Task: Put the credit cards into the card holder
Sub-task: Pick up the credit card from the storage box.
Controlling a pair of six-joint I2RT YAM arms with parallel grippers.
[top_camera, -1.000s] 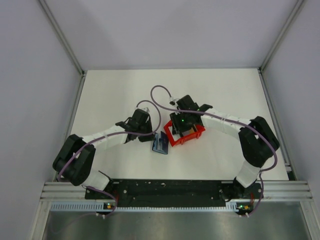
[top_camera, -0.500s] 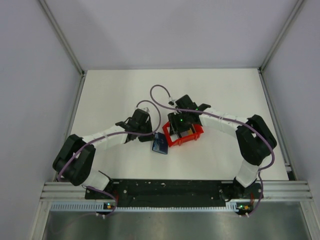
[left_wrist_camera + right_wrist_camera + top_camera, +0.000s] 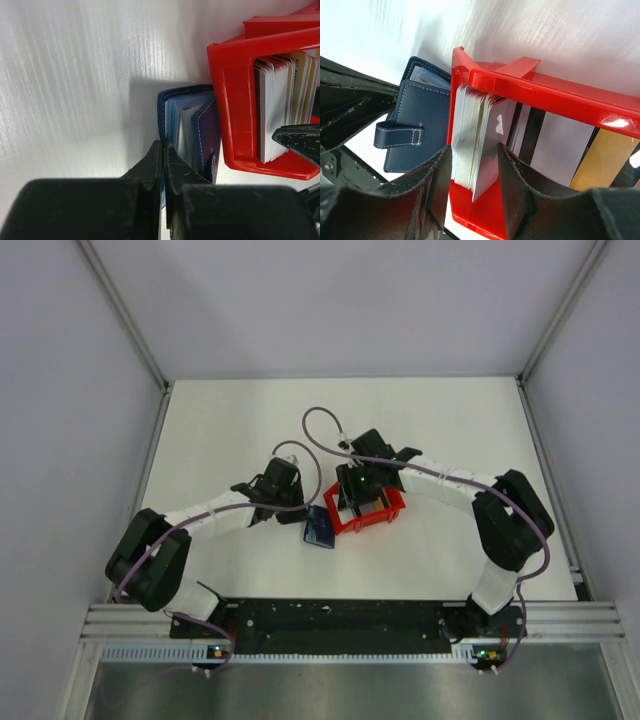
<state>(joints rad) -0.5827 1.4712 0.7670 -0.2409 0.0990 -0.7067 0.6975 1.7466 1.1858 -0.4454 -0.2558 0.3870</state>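
My right pincer (image 3: pixel 475 150) stands half-closed astride the upright stack of cards (image 3: pixel 467 125), one finger against each face. I cannot tell whether the pads are pressing yet or only brushing. The whole stack sits between the fingers, which is too much. I judge it wiser to ease apart, shift sideways and nip only the outermost card or two before lifting straight up, so the rest do not spill.

The cards stand on edge in the red bin (image 3: pixel 545 90), packed against its left wall, with a tan card (image 3: pixel 597 165) lying further along.

Just beside that wall lies the card holder (image 3: pixel 420 110), fanned open on the table (image 3: pixel 75 75). My left pincer (image 3: pixel 162 146) is clenched tight at its near edge. A blue sliver shows between the fingers, so I take it to be pinching a leaf. It should hold steady, keeping a pocket gaping toward the bin.
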